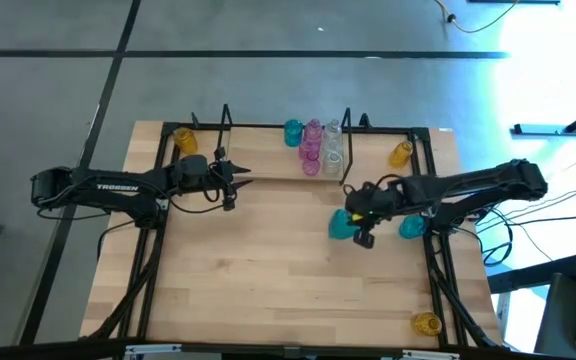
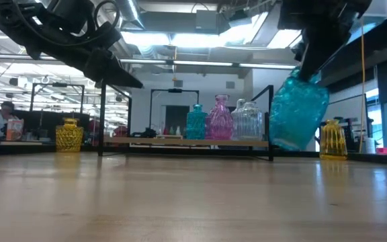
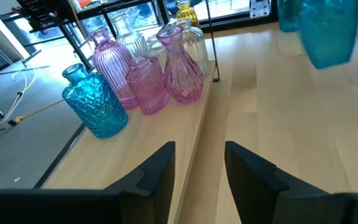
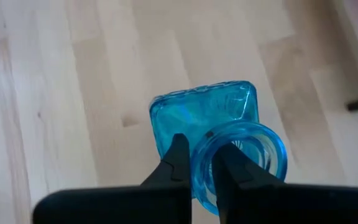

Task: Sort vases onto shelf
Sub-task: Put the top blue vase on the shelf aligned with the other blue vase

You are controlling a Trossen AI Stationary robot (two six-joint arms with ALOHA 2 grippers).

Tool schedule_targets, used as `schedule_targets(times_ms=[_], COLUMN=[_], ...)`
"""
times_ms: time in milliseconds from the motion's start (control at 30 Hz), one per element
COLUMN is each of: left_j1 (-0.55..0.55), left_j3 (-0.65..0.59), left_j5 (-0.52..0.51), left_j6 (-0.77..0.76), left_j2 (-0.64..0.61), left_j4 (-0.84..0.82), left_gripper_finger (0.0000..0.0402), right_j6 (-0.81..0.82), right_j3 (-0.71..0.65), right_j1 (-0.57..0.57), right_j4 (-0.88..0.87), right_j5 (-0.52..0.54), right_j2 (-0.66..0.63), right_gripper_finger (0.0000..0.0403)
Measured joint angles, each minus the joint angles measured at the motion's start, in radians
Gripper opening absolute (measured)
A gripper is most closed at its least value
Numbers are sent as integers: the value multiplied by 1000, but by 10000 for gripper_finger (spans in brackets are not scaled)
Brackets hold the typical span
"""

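My right gripper (image 4: 199, 152) is shut on a teal vase (image 1: 341, 226) and holds it above the table, in front of the shelf's right end. The shelf (image 1: 268, 165) stands at the table's far side and carries a teal vase (image 3: 95, 102), pink vases (image 3: 182, 65) and clear vases (image 2: 248, 121), all standing on their bases. My left gripper (image 3: 197, 168) hovers open near the shelf's left front edge, with nothing between its fingers. My right gripper pinches the wall of the teal vase's mouth (image 4: 199, 144), one finger (image 4: 178, 158) outside the neck and the other (image 4: 229, 165) inside the opening. The fingers come from above, slanting down. The vase (image 2: 299, 111) hangs tilted below them, clear of the table.
A second teal vase (image 1: 411, 228) stands on the table under the right arm. Yellow vases stand at the far left (image 1: 185, 140), far right (image 1: 400, 153) and near right corner (image 1: 426, 322). Black wire uprights (image 1: 346, 120) rise at the shelf's ends. The middle of the table (image 1: 268, 270) is bare wood.
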Motion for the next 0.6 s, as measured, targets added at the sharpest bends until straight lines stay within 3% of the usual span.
schedule_targets(times_ms=[233, 600], left_j1=[0, 0], left_j3=[0, 0], left_j5=[0, -8], left_j6=[1, 1], left_j2=[0, 0], left_j4=[22, 21], left_gripper_finger=[133, 133], right_j6=[-124, -256], right_j3=[26, 386], right_j1=[-3, -3], right_j4=[116, -91], right_j5=[-12, 51], right_j2=[106, 321], right_gripper_finger=[13, 13])
